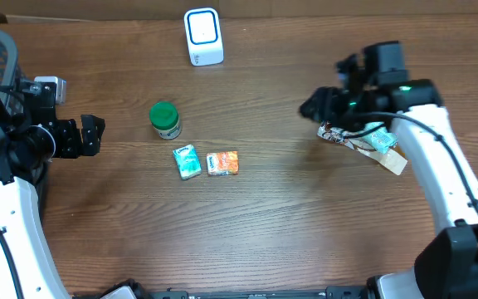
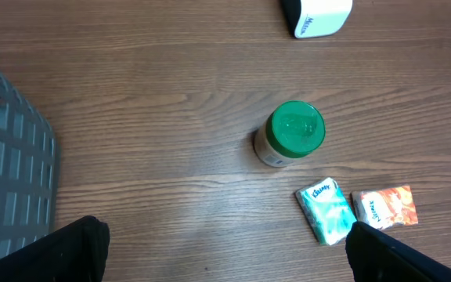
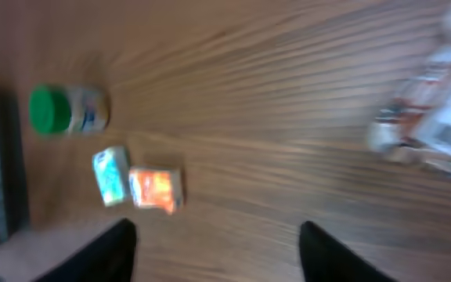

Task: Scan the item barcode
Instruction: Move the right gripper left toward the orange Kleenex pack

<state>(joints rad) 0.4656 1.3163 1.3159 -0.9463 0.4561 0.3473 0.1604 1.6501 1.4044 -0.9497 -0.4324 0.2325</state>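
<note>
- Crinkled brown-and-white snack packet (image 1: 348,136) lies on the brown wooden desk (image 1: 264,232) in the overhead view, touching a teal-and-white packet (image 1: 380,139) under the right arm. The right gripper (image 1: 309,107) hangs just beside this pile, not on it.
- Also overhead: the white barcode scanner with a blue-ringed face (image 1: 203,35) stands at the far edge, well apart from every item. A green-lidded round jar (image 1: 165,120), a teal tissue packet (image 1: 187,161) and an orange packet (image 1: 223,163) sit mid-desk. The left gripper (image 1: 92,135) waits at the left, near the jar.
- Left wrist view: its fingers (image 2: 69,252) are spread wide with nothing between them. The jar (image 2: 292,133), tissue packet (image 2: 326,210), orange packet (image 2: 386,207) and scanner (image 2: 315,16) lie ahead.
- Right wrist view, blurred: the fingers (image 3: 120,251) stand apart and empty. The snack packet (image 3: 429,125) sits off to the right, outside them.
- Judgement: no item is held or presented to the scanner now. Picking one up, carrying it over and showing its barcode all seem left to do. Whether any item has been scanned cannot be told.
</note>
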